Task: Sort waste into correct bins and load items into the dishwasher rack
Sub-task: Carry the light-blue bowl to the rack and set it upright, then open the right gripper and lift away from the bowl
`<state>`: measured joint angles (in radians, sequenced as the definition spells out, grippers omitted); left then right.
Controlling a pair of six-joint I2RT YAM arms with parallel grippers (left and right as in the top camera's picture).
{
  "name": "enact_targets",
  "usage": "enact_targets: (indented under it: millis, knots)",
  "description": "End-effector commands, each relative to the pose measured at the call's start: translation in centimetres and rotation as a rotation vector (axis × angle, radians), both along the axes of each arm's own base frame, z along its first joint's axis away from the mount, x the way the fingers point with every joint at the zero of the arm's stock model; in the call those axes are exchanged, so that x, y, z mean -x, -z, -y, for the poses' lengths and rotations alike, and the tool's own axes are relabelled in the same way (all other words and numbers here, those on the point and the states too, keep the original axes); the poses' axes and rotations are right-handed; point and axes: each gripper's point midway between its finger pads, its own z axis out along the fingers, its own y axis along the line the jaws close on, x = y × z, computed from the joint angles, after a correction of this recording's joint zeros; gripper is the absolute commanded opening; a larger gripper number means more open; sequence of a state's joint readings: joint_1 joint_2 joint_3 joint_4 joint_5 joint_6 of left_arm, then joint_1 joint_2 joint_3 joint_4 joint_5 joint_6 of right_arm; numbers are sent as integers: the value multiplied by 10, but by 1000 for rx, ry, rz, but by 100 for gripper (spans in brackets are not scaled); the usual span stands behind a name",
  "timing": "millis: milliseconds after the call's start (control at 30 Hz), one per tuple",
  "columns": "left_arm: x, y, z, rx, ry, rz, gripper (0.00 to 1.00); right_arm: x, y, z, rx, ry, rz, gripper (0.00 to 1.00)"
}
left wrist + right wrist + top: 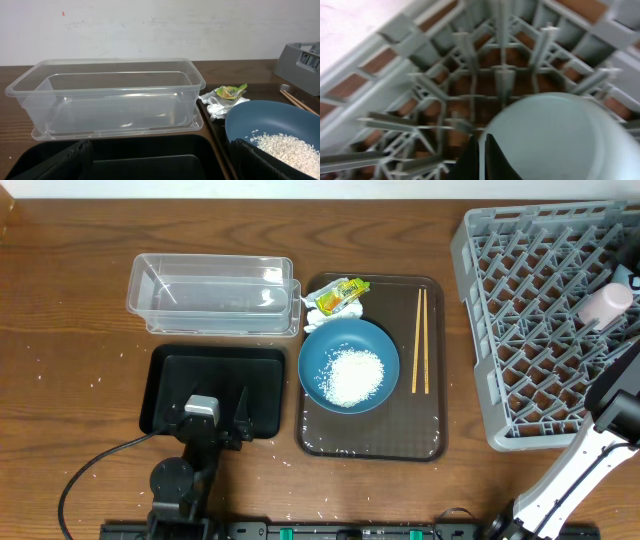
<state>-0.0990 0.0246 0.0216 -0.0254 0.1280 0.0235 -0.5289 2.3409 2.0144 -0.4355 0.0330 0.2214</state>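
Note:
My left gripper (215,418) hovers open and empty over the black tray (170,370), which also shows in the left wrist view (150,150) under the open fingers (162,162). The clear tub (210,295) (110,95) stands just behind it. On the brown serving tray, a blue bowl (320,345) (260,117) holds rice (352,375) (292,147). Beside it lie chopsticks (420,340), tissue (315,318) (215,105) and the wrapper (340,295) (230,91). My right gripper (482,147) is shut on the rim of a pale cup (560,135) over the grey rack (530,330) (470,80). A pink cup (605,305) lies in the rack.
The brown serving tray (375,442) sits between the black tray and the rack. My right arm (615,395) reaches over the rack's right part, near the picture's edge. Scattered rice grains dot the table near the front. A cable (90,465) runs from the left arm.

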Motion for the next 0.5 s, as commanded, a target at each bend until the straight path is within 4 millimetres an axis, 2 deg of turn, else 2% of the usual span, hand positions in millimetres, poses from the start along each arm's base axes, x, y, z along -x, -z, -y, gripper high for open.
enact_targets:
  millis: [0,200,333,400,467]
  knots:
    - [1,16,1,-5,9,-50,90,15,-13,17,67,78,-35,8]
    - [1,16,1,-5,9,-50,90,32,-29,17,68,102,-69,10]
    - [1,16,1,-5,9,-50,90,50,-37,19,71,135,-111,3]
    - [1,16,1,-5,9,-50,90,59,-50,20,78,164,-112,2]
    - [1,16,1,-5,9,-50,90,64,-72,18,91,168,-91,1]
